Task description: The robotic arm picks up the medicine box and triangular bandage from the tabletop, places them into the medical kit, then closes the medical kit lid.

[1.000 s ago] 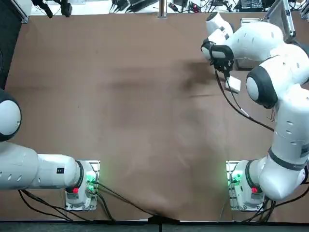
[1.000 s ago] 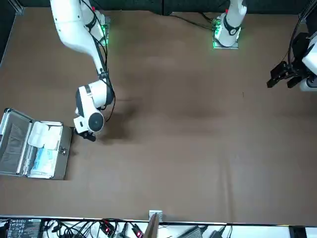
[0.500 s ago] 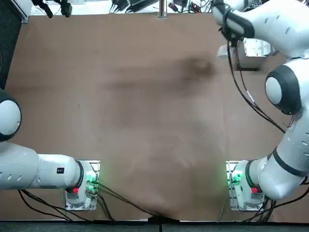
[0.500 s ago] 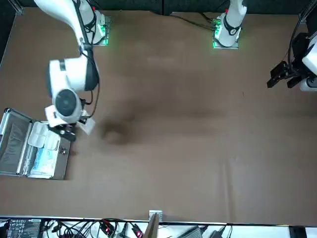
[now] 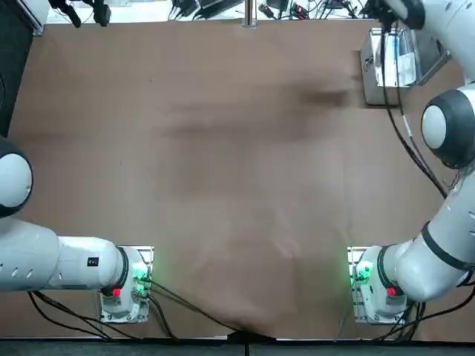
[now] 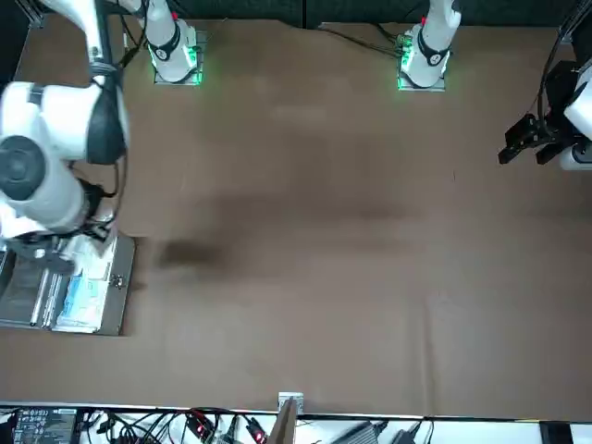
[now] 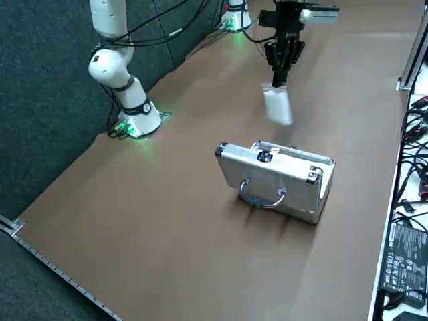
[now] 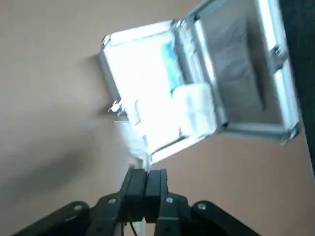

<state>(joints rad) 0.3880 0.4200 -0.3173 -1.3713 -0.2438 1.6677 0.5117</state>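
On the counter (image 7: 180, 227), we are seeing the case (image 7: 264, 177) standing open, lid (image 8: 236, 64) hanging back, lumpy packet (image 8: 194, 108) apparently resting inside; our right claw (image 7: 279, 84) is gripping the small clear bag near it, placing and closing remaining.

Open table (image 5: 223, 185) beside case (image 7: 267, 177) near right gripper (image 8: 146, 172)

soft shadows, perhaps slight blur
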